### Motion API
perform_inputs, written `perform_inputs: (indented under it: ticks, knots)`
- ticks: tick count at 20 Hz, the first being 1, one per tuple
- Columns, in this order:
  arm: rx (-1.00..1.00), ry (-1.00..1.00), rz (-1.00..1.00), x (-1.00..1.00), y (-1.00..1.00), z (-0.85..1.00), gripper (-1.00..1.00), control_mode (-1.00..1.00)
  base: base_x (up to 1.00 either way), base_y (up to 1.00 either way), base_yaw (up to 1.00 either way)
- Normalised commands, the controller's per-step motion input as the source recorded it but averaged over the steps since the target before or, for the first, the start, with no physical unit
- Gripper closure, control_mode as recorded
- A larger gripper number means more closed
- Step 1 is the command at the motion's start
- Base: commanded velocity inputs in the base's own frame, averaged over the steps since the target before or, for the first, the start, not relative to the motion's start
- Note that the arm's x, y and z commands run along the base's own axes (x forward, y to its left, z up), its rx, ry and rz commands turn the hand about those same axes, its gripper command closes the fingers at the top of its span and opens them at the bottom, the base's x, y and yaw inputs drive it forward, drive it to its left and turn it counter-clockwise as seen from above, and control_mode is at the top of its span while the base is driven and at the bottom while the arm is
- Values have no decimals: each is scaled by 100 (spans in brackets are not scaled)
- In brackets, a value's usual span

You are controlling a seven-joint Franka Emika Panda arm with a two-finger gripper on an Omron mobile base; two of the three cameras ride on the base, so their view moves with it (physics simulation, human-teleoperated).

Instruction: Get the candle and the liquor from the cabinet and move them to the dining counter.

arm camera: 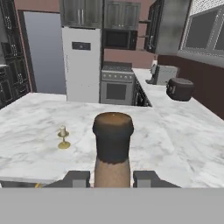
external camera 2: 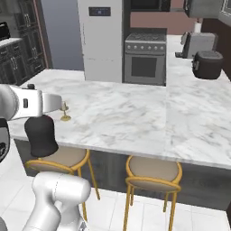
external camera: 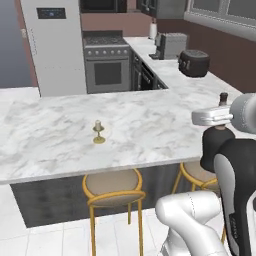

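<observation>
1. Liquor (arm camera: pixel 113 148) sits upright in my gripper (arm camera: pixel 112 178), the two dark fingertips clamped on either side of its thin neck, brownish stopper rising straight up between them in the hand view.

2. From the base views I see the squat black bell-shaped body hanging off the near edge of the dining counter (external camera: pixel 150 125), above the gold-framed stools (external camera: pixel 112 192); the bottle's long axis stands vertical and its base is not yet over the slab.

3. My judgement: the coming move turns on carrying the bottle forward, away from me, over the near rim, then down onto bare marble. There is one arm only, so no choice of side.

4. Farther in, the candle (external camera: pixel 98 131) already stands upright on the counter, to the left of the held bottle and well apart from it: a short cream pillar on a small gold stem with a round foot.

5. Surface is smooth white stone with grey veining, flat and hard; the bottle looks matt black.

6. Beyond, a silver range (external camera: pixel 106 62) and a pale refrigerator (external camera: pixel 55 45) line the far wall.
</observation>
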Motion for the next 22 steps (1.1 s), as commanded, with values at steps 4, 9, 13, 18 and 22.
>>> perform_inputs:
  ticks: [4, 9, 13, 18, 22]
  knots:
    - [0, 0, 0, 0, 0, 0, 100, 100, 18, -50, 15]
    - [0, 0, 0, 0, 0, 0, 100, 100, 10, -56, 0]
    - [0, 0, 0, 0, 0, 0, 100, 100, 35, -52, 0]
    - [0, 0, 0, 0, 0, 0, 100, 100, 41, -45, 0]
    - [0, 0, 0, 0, 0, 0, 100, 100, 55, -15, -7]
